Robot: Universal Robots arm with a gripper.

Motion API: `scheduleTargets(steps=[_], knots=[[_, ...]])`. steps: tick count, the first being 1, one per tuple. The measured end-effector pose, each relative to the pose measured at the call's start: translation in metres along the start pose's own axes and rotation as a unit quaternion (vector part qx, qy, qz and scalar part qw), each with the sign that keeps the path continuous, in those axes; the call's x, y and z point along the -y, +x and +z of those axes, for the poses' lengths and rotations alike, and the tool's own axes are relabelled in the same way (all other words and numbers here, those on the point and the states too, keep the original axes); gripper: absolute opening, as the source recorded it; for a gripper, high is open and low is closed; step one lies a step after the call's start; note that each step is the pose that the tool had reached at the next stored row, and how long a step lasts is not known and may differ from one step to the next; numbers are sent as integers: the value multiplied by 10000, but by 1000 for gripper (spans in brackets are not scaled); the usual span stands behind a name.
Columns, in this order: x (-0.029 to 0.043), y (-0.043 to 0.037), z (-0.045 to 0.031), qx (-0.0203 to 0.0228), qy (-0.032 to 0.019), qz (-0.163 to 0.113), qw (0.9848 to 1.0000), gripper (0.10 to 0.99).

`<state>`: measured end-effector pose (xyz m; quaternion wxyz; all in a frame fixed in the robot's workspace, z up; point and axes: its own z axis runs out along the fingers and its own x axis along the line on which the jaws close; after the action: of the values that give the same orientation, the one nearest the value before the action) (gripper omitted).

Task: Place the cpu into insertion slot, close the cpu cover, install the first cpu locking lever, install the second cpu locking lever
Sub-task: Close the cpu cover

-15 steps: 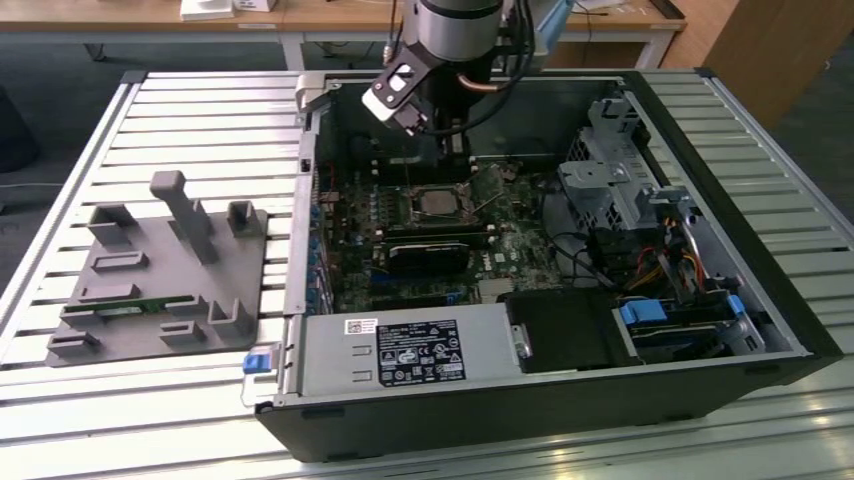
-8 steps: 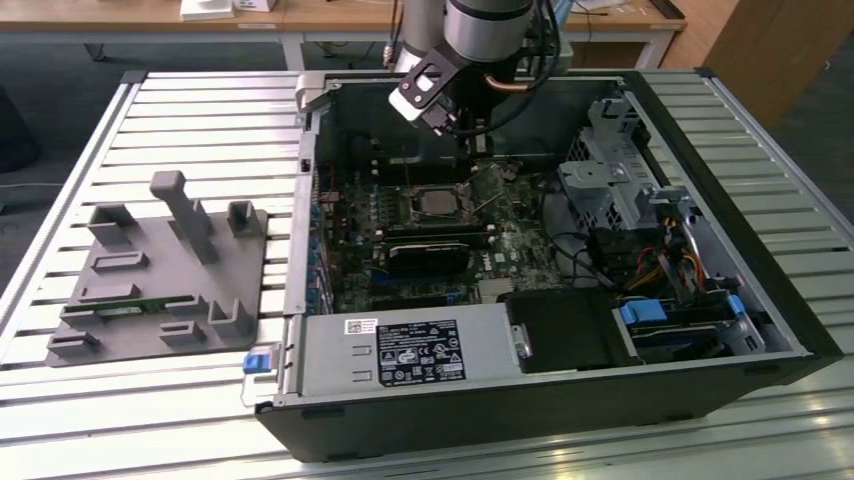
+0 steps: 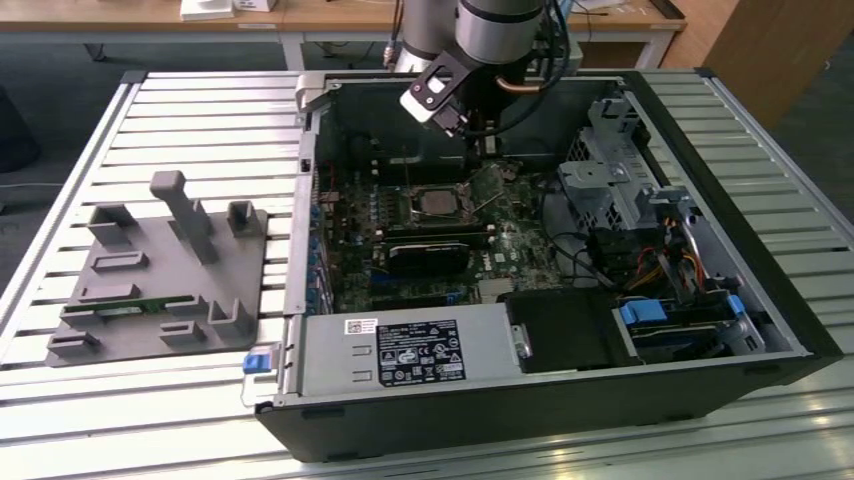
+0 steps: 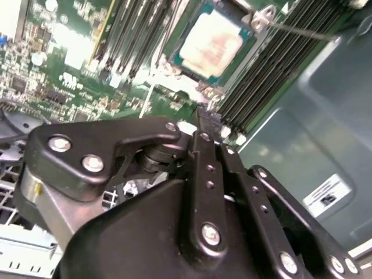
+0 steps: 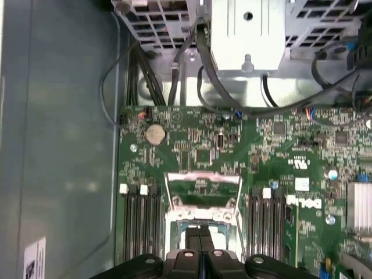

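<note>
One gripper (image 4: 200,119), fingers pressed together with nothing between them, hangs tip-down just above the slot (image 3: 412,204), where the cpu (image 4: 212,46) lies seated straight beyond its tips and the cover (image 5: 203,189) stands raised further on.

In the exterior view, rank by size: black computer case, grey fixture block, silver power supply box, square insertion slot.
Largest first:
black computer case
grey fixture block
silver power supply box
square insertion slot

Bright, uneven light on the slatted desk (image 3: 200,110); case (image 3: 534,420) interior shadowed. Glare whitens the cpu (image 4: 214,43) and the metal drive bracket (image 5: 247,29).
</note>
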<state>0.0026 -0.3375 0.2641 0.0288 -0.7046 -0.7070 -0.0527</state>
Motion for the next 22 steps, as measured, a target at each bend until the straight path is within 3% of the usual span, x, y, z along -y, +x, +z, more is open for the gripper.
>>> scheduleTargets(steps=[6, 22], knots=[[-154, -1, 25, 1, 0, -4, 10000, 118], [-439, 27, 66, 12, 0, -5, 10000, 118]])
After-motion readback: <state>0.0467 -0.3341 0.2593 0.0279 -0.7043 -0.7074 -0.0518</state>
